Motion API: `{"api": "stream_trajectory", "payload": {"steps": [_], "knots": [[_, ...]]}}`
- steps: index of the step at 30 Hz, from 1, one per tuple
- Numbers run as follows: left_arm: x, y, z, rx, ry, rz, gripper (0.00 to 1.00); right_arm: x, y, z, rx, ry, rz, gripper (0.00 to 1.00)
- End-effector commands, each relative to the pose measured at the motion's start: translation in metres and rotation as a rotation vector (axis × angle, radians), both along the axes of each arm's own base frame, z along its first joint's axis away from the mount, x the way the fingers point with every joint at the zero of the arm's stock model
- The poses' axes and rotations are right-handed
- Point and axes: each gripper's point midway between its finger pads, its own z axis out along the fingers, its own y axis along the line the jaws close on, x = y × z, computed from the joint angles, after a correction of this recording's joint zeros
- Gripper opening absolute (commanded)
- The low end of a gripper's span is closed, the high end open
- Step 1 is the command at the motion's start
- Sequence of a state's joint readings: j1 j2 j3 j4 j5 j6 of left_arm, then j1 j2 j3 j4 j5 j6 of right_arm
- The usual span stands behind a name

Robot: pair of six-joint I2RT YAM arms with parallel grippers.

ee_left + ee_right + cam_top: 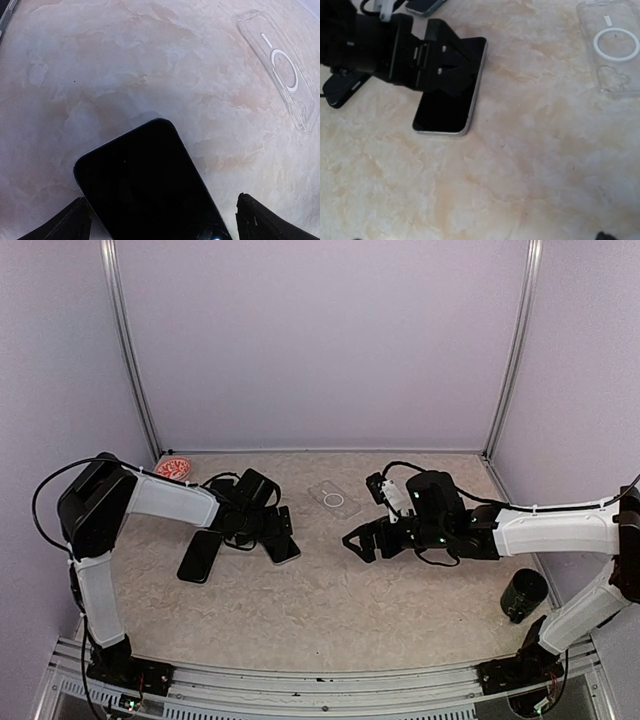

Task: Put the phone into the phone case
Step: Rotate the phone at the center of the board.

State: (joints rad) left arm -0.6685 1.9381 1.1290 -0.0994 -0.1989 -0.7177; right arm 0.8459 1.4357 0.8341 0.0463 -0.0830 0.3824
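hovering wide open and empty, the left pincer point(276, 532) straddles the phone point(145, 185) lying flat on the worktop point(330, 620), right pincer point(360, 543) also gaping with nothing in it, clear phone case point(333, 499) lying a bit farther back between them.

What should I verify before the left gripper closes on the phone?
1. Left gripper open: ok.
2. Phone lies between its fingers: ok.
3. Fingers low enough to catch the phone's edges: cannot tell.
4. Case empty, nothing on it: ok.
5. Right gripper open and away from the phone: ok.
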Motion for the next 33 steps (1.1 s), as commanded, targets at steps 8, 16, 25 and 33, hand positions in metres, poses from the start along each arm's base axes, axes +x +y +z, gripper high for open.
{"api": "stream_trajectory", "payload": {"steps": [8, 16, 25, 33], "knots": [[0.011, -0.02, -0.013, 0.001, 0.005, -0.06, 0.99, 0.002, -0.006, 0.0, -0.002, -0.011, -0.016, 1.0], [0.003, -0.055, -0.01, -0.056, -0.003, -0.181, 0.99, 0.003, -0.009, 0.0, -0.012, -0.018, -0.029, 1.0], [-0.011, -0.092, -0.003, -0.126, -0.013, -0.322, 0.99, 0.005, -0.011, 0.004, -0.007, -0.027, -0.04, 1.0], [-0.025, -0.117, -0.001, -0.175, -0.01, -0.427, 0.99, 0.005, -0.018, 0.013, 0.011, -0.053, -0.058, 1.0]]}}
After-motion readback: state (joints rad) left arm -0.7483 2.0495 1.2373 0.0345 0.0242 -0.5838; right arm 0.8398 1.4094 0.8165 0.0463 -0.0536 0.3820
